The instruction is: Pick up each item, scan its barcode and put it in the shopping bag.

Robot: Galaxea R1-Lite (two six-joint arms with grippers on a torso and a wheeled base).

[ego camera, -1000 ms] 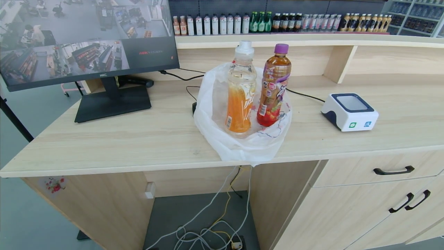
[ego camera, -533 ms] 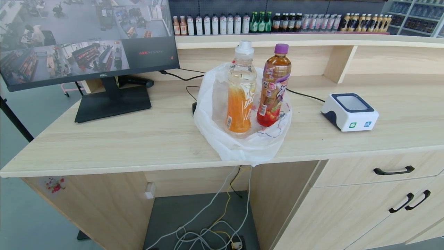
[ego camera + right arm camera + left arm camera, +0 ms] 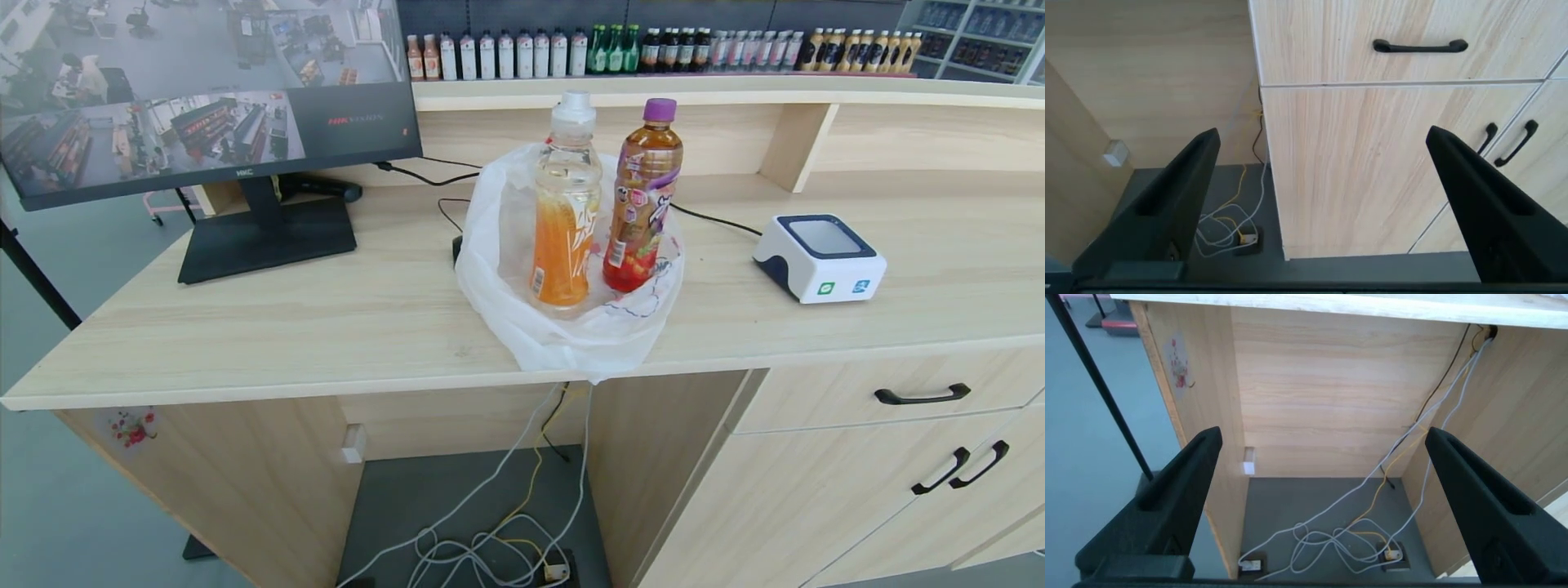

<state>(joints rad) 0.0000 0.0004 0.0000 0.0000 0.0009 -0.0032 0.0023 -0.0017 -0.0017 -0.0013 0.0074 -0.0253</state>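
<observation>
Pale wood forms the counter (image 3: 326, 318), at whose front edge the white shopping bag (image 3: 571, 343) is slumped open, its plastic draped slightly over the lip. Two items are held inside it, both upright with their long axes vertical. The orange-drink bottle (image 3: 563, 237) is placed on the robot's left and the purple-capped bottle (image 3: 641, 204) just beside it on the right. The scanner (image 3: 819, 259) is set well apart to the right, window upward. With both bottles already in the bag, the task is judged to be at or near its end.

The left gripper (image 3: 1323, 437) is held below counter level, its fingers spread wide with nothing between them. It is faced toward the open recess where cables (image 3: 1347, 539) are coiled on the floor. The right gripper (image 3: 1323, 135) is likewise spread and unloaded, and is faced toward the drawer front with its black drawer handle (image 3: 1419, 46).

The decisive relation is vertical: both bottles are placed above and beyond both grippers, roughly over the panel dividing the recess from the drawers, so neither arm is clearly favoured. The purple-capped bottle is judged marginally nearer the right arm, which is also on the scanner's side. Any further grasp would have to begin with a lift past the counter edge, and a sideways approach to the upright bodies is suggested.
</observation>
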